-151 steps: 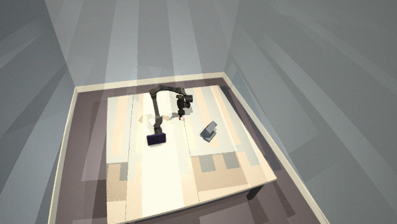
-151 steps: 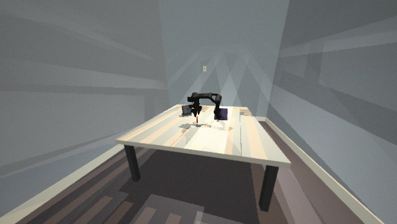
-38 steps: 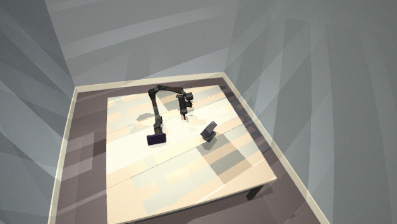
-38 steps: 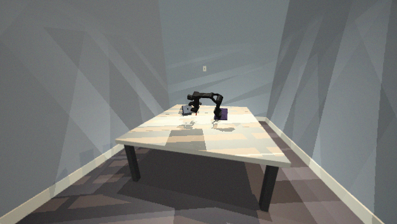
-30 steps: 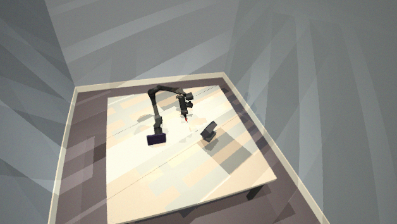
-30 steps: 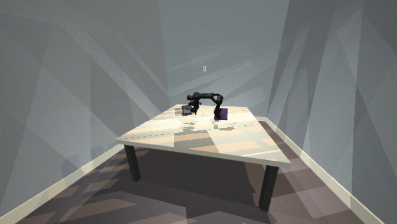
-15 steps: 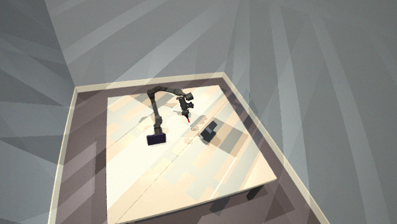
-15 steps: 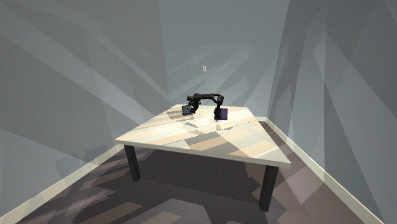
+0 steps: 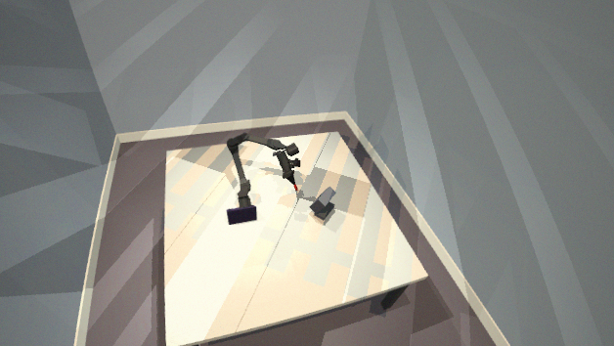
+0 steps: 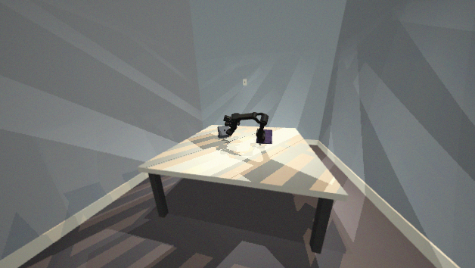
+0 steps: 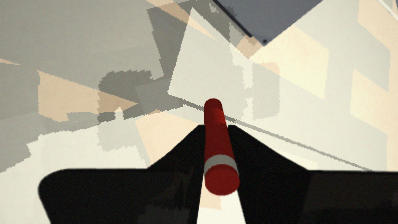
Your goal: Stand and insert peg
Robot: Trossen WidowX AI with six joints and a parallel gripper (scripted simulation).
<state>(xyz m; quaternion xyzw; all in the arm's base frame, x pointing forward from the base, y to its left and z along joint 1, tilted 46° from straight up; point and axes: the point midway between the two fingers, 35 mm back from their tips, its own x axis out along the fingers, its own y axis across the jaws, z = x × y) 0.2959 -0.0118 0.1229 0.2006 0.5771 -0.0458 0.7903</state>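
The red peg (image 9: 295, 188) (image 11: 215, 142) is held between the fingertips of my gripper (image 9: 293, 183) (image 11: 216, 131), which is shut on it. In the wrist view the white-banded end is nearest the camera and the plain end points away, beyond the fingertips. In the top view the peg leans slightly and is held to the left of the sloped panel (image 9: 327, 195) (image 10: 221, 132) (image 11: 280, 14), apart from it. The panel's hole shows as a small dark spot in the exterior view. The peg cannot be made out in that view.
The table (image 9: 210, 293) (image 10: 181, 166) carries the arm's dark purple base (image 9: 241, 215) (image 10: 268, 136), left of the panel in the top view. Patchy light and shadows cross the table top. The panel's lower corner shows at the top of the wrist view.
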